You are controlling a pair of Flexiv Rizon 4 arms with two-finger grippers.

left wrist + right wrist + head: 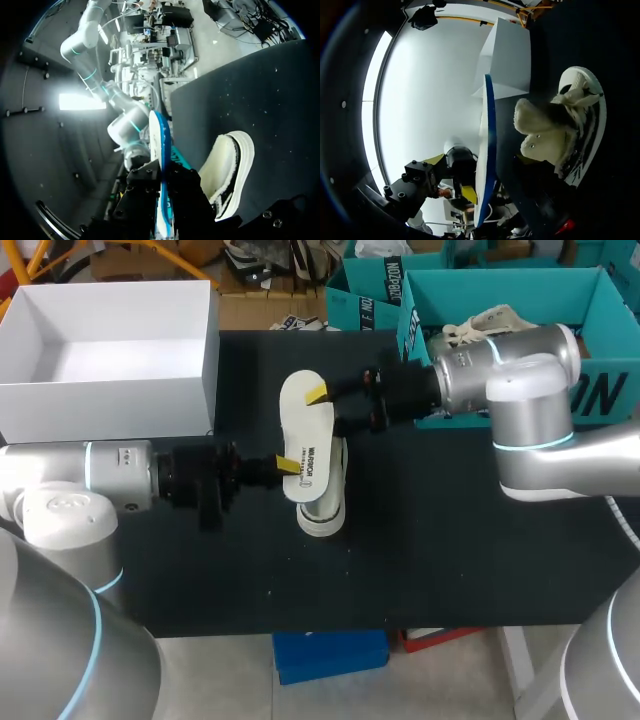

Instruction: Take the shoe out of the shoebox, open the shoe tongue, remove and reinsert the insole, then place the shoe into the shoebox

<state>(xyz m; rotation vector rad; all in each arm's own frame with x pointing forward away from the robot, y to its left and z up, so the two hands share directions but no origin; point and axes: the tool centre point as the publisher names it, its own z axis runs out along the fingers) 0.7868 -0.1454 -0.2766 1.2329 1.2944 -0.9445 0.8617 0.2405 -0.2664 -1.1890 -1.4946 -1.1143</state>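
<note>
1. White insole (pixel 307 430) hangs at the centre of the frame, just above the shoe (pixel 322 512), which lies on the black desk (pixel 430 560).
2. My left end effector (pixel 288 465) is pinching the insole's lower left edge.
3. My right end effector (pixel 316 393) is clamped on its upper right edge.
4. The white shoebox (pixel 100 410) sits at the upper left, well apart from the shoe.

Insole (pixel 305 435) hung above the shoe (pixel 322 512), pinched by left gripper (pixel 287 465) and right gripper (pixel 318 395) at opposite ends, so straight-down access to the shoe was blocked. Left arm (pixel 120 470) barred the left side and right arm (pixel 500 370) the strip along the teal box (pixel 500 285). White box (pixel 100 405) stood well apart, top open. Open table (pixel 450 560) lay right of and in front of the shoe.
</note>
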